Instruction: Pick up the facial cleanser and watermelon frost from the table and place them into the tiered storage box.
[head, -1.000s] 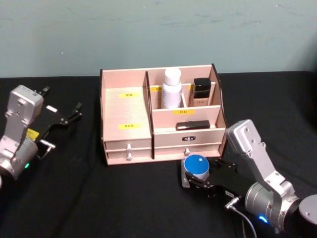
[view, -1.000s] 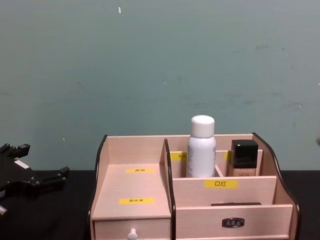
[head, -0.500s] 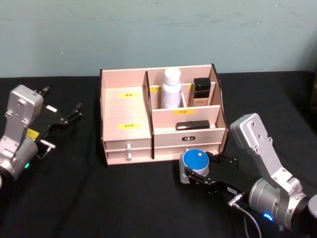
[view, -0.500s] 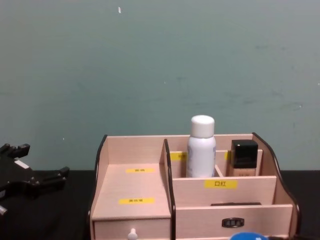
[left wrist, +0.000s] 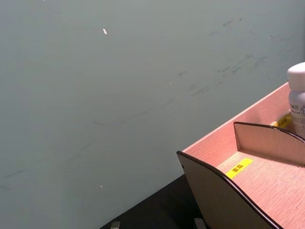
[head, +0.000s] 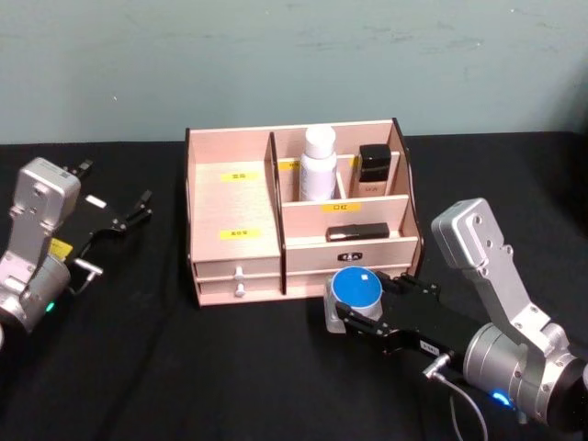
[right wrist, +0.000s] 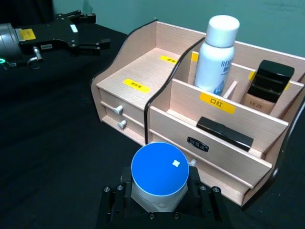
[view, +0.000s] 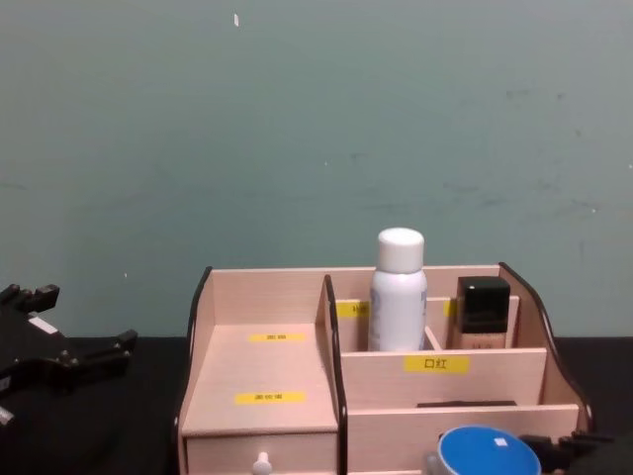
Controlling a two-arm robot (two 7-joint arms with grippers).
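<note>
Head view: the right pincer is clamped on a blue-lidded jar just before the tiered storage box. The left pincer gapes empty at the table's left.
Right wrist view: the jar fronts the right drawer.
Chest view: the jar overlaps the box's lower front.

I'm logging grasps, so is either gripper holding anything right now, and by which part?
The right gripper holds the blue-lidded jar by the sides of its pale body, just under the lid. The left gripper is open, holding nothing.
</note>
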